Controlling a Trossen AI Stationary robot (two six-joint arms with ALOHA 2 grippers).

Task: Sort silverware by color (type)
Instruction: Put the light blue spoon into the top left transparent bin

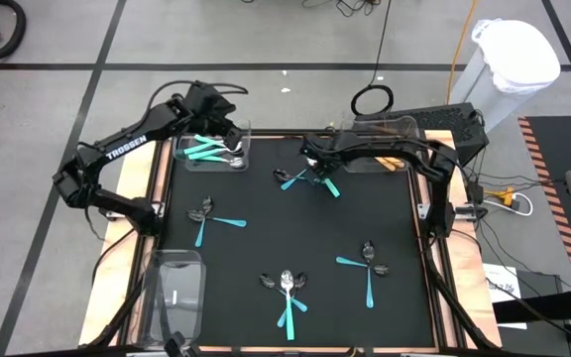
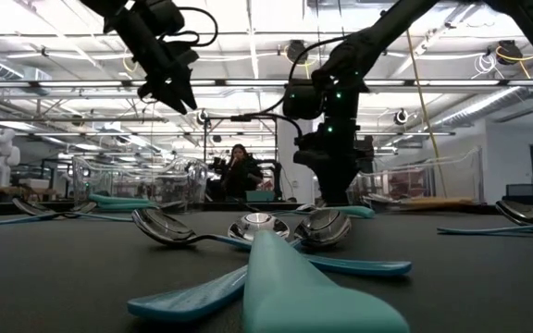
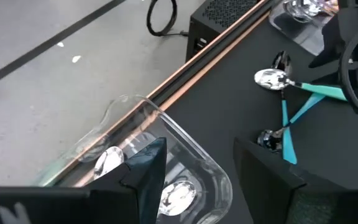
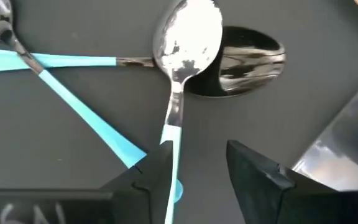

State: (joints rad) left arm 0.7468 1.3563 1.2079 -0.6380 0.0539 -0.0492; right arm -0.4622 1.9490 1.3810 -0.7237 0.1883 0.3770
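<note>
Teal-handled spoons lie in small crossed groups on the black mat. My right gripper (image 1: 318,177) (image 4: 197,177) is low over the far-centre group (image 1: 293,179) and open. A shiny spoon (image 4: 185,37) lies there, its teal handle (image 4: 173,155) running back between the fingers, close along one finger (image 4: 154,171). My left gripper (image 1: 230,137) (image 3: 210,180) hangs open above the far-left clear bin (image 1: 214,152), which holds several teal pieces (image 1: 204,151). My right gripper comes from above with its fingers on either side of the spoon's teal handle (image 4: 174,140), which lies on the mat. One finger stands right against the handle; whether it touches, I cannot tell.
More teal groups lie at the mat's left (image 1: 209,214), near centre (image 1: 287,290) and right (image 1: 367,262). A second clear bin (image 1: 383,132) stands at the far right edge, and a third (image 1: 177,288) at the near left. People and equipment show in the room beyond.
</note>
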